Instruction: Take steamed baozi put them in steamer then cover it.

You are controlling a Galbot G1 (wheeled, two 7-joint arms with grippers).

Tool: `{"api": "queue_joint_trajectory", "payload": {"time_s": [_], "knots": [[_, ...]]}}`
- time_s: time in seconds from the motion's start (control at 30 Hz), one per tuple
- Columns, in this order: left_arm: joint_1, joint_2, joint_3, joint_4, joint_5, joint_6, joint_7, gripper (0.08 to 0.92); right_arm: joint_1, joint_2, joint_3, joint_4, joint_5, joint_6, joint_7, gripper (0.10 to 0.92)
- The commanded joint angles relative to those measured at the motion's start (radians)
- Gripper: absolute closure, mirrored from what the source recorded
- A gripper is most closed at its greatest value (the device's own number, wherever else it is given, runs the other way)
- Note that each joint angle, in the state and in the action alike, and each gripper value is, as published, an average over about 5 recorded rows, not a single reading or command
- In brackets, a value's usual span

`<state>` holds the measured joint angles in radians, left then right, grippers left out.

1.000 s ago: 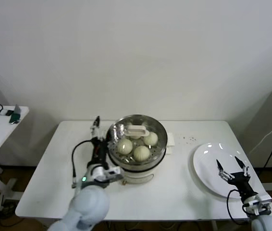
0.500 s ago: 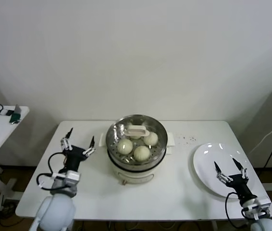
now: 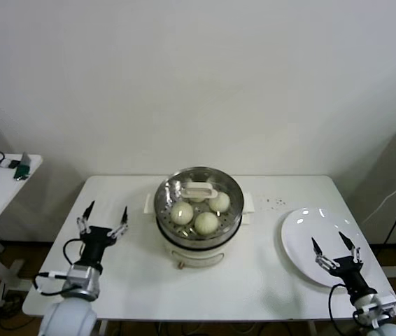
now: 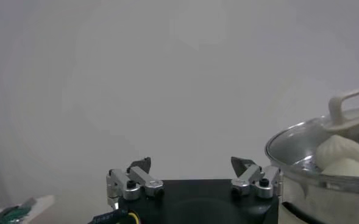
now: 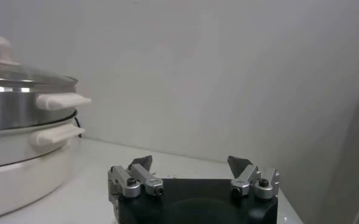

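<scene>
My left gripper (image 3: 102,219) hovers over the table (image 3: 268,273), fingers spread wide, holding nothing — my right gripper (image 3: 336,248) likewise spread above the plate (image 3: 303,234). Between them and farther off stands the steamer (image 3: 198,203), glass lid (image 3: 199,192) on, baozi (image 3: 206,222) inside.

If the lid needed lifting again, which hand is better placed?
Probably the left hand: it is open above the table beside the steamer, nearer the glass lid. The right hand, also open, hovers over the plate, farther away.
</scene>
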<state>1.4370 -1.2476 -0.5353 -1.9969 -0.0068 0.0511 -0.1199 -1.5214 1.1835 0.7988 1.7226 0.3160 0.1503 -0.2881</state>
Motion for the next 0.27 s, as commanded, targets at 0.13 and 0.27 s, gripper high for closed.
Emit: {"api": "queue_joint_trajectory", "payload": {"time_s": [0.13, 0.27], "knots": [[0.027, -0.010, -0.043, 0.032, -0.073, -0.083, 0.013, 0.177, -0.011, -0.005, 0.002, 0.010, 0.001, 0.010, 0.000, 0.203], [0.019, -0.007, -0.046, 0.041, -0.074, -0.082, 0.017, 0.177, -0.011, -0.007, 0.002, 0.008, 0.004, 0.012, 0.000, 0.203]]}}
